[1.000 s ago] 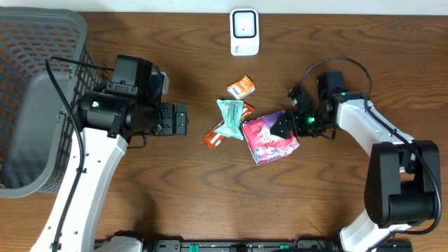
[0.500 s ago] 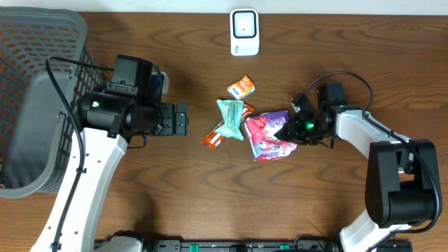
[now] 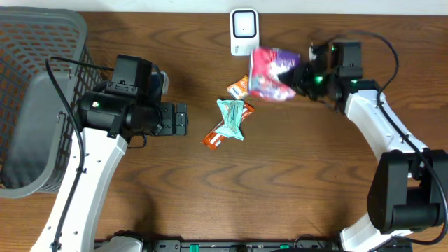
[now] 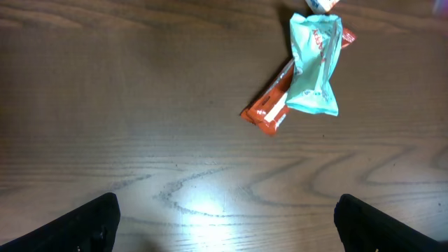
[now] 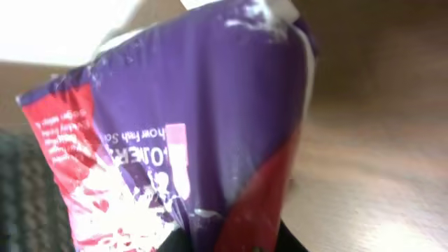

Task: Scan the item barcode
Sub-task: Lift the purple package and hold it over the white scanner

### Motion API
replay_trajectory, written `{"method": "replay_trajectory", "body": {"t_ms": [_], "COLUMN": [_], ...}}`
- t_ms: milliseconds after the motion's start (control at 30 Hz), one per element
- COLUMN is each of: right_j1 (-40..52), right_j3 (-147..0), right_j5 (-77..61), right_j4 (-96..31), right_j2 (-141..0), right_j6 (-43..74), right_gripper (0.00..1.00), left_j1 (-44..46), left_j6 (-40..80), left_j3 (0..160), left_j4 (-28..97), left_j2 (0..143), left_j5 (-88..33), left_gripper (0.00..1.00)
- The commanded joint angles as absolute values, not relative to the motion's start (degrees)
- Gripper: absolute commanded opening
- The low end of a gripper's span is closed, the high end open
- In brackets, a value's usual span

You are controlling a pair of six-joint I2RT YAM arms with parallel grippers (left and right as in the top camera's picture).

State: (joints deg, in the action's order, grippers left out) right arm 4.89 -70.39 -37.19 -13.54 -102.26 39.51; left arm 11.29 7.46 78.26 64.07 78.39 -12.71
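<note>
Label: glossy purple-and-red foil pouch (image 3: 269, 73), white print upside down in my right wrist view, I read only "fresh" | Place: upper centre, just below-right of the white scanner (image 3: 244, 31), held above the wooden desk (image 3: 210, 196) | Right pincer (image 3: 301, 75) pinching its right edge | Left pincer (image 3: 183, 119) spread, mid-left.

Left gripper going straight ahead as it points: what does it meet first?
Probably the orange packet, the teal packet lying across it just behind; whether the left gripper is low enough is unclear.
</note>
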Motion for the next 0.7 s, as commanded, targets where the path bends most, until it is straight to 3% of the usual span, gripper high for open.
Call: {"method": "replay_trajectory", "body": {"t_ms": [0, 333, 667], "right_j1": [9.26, 20.43, 19.40], "right_j3": [-71.40, -77.21, -114.45], "right_j5": [-28.49, 0.21, -1.61], "right_j4": [-6.57, 11.94, -9.32], "right_j2": [-100.77, -106.02, -131.52], "right_j6": [52.73, 61.67, 54.17], "right_gripper": [0.02, 0.01, 0.01], "left_j1": [11.05, 11.05, 11.05], "left_j6": [7.53, 7.53, 7.53], "left_j3": [78.17, 78.17, 78.17], "left_j4": [64.05, 64.03, 64.03], "left_j2": [78.59, 78.59, 78.59], "left_j5": [-12.16, -12.16, -12.14], "left_gripper": [0.98, 0.98, 0.98]}}
